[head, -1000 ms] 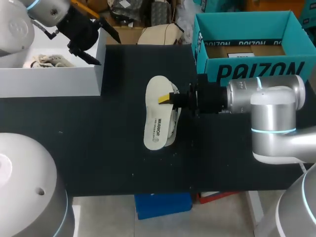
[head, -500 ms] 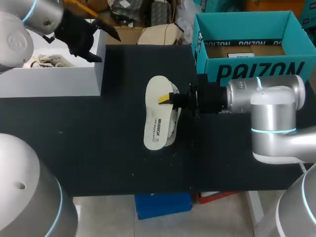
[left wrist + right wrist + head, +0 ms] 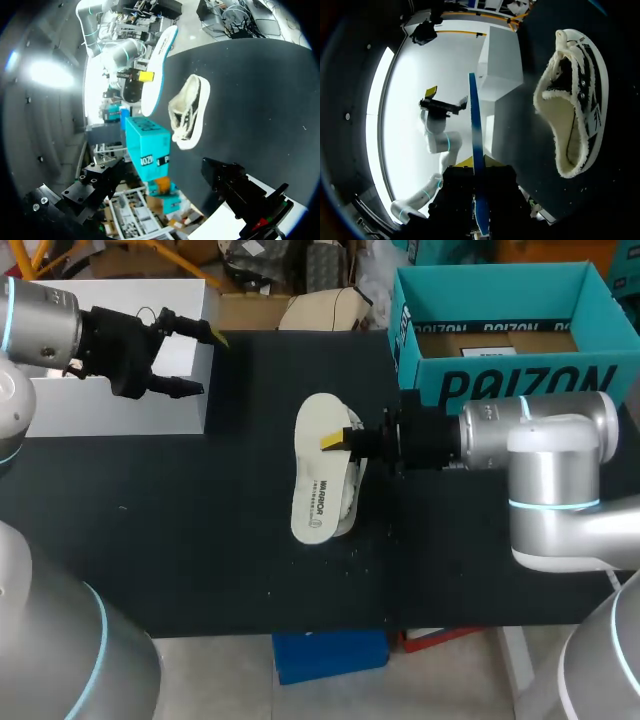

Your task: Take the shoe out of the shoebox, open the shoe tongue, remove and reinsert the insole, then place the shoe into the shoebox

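A white insole (image 3: 318,465) is pinched at its edge by my right gripper (image 3: 338,440), which is shut on it above the middle of the black table. From the right wrist view the insole (image 3: 476,145) is edge-on between the yellow fingertips (image 3: 464,161). The pale fleece-lined shoe (image 3: 352,498) stands upright on the table, mostly under the insole; its opening shows in the right wrist view (image 3: 572,100). My left gripper (image 3: 203,362) is open and empty at the right end of the white shoebox (image 3: 110,405). Ahead of it lie the shoe (image 3: 190,112) and insole (image 3: 159,70).
An open teal box (image 3: 500,340) stands at the table's back right, close behind my right arm. The white shoebox fills the back left corner. Bare black tabletop (image 3: 200,540) stretches in front of and to the left of the shoe.
My left arm has swung down and leftward from over the shoebox, its open fingers now pointing right past the box's end. The right arm, insole and shoe have stayed put.
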{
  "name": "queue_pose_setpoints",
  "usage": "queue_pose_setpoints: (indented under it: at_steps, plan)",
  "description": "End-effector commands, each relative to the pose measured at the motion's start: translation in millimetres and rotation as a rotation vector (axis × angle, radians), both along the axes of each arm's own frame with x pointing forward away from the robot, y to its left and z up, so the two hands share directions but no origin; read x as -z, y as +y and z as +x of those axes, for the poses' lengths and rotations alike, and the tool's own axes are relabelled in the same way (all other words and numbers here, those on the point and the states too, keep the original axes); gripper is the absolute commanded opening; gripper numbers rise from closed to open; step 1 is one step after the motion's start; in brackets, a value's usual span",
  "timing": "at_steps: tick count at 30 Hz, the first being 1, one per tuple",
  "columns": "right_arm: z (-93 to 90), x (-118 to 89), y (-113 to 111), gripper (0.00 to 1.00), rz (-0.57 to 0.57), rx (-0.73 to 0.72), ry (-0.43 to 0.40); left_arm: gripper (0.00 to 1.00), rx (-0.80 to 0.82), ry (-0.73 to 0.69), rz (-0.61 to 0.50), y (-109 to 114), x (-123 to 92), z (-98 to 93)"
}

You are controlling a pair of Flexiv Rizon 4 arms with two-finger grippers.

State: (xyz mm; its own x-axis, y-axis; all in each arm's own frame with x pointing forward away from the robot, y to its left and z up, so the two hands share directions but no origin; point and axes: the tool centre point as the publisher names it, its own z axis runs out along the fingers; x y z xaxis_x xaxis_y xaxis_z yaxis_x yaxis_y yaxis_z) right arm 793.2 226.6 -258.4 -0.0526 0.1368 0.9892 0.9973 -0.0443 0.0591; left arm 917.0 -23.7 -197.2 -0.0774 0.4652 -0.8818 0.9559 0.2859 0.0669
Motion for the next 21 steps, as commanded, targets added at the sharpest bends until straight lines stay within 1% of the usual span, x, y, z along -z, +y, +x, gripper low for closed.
queue_pose_setpoints:
  at_steps: [1, 19, 20, 21]
  plan:
    - [-0.6, 0.2, 1.2, 0.0, -0.001, 0.003, 0.0, 1.0, 0.0, -0.029, -0.072, 0.1, 3.7, -4.8]
    - [-0.6, 0.2, 1.2, 0.0, -0.001, 0.003, 0.0, 1.0, 0.0, -0.029, -0.072, 0.1, 3.7, -4.8]
    - [-0.6, 0.2, 1.2, 0.0, -0.001, 0.003, 0.0, 1.0, 0.033, -0.11, -0.084, -3.0, 4.5, -7.4]
    - [-0.6, 0.2, 1.2, 0.0, -0.001, 0.003, 0.0, 1.0, 0.056, -0.129, -0.152, -6.0, 6.4, -11.5]
